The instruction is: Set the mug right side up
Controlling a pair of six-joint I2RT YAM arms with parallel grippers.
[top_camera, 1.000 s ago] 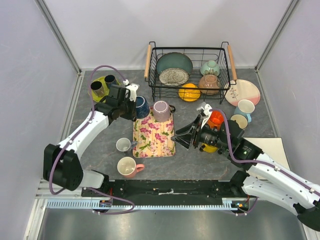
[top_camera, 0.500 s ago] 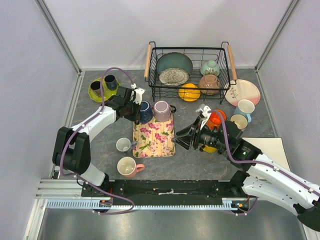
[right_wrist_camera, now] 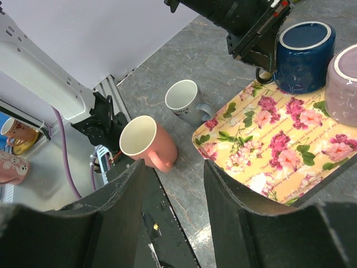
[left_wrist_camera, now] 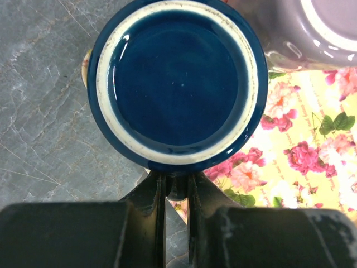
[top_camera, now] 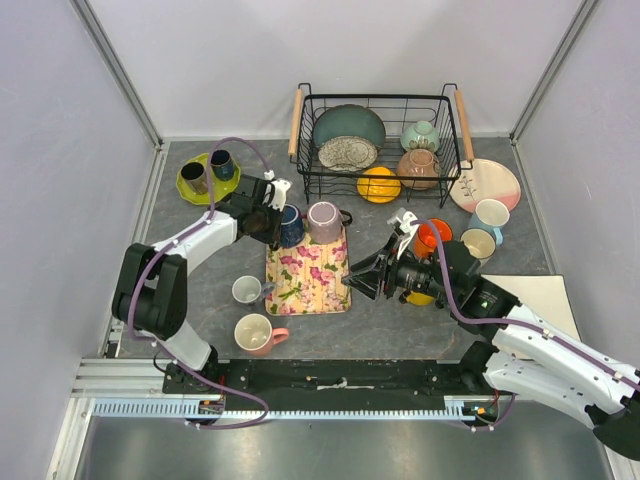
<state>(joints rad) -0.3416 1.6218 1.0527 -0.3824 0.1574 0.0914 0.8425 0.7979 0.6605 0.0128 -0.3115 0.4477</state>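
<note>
On grey stone-patterned table [top_camera: 200, 290] between white walls [top_camera: 300, 50], floral tray [top_camera: 310, 280] near centre, upside-down navy mug [left_wrist_camera: 177, 84] at its far-left corner, left gripper [left_wrist_camera: 177, 190] pinched nearly closed on mug's handle, right gripper [top_camera: 362, 277] half open, empty, just right of tray.

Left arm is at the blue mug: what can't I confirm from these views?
1. Handle of the blue mug: left wrist view, hidden below the mug's body and the left gripper fingers; from the top view, the gripper covers it.
2. Whether those fingers clamp anything: gap too dark.
3. The purple mug: cut off at the left wrist frame's corner.
</note>
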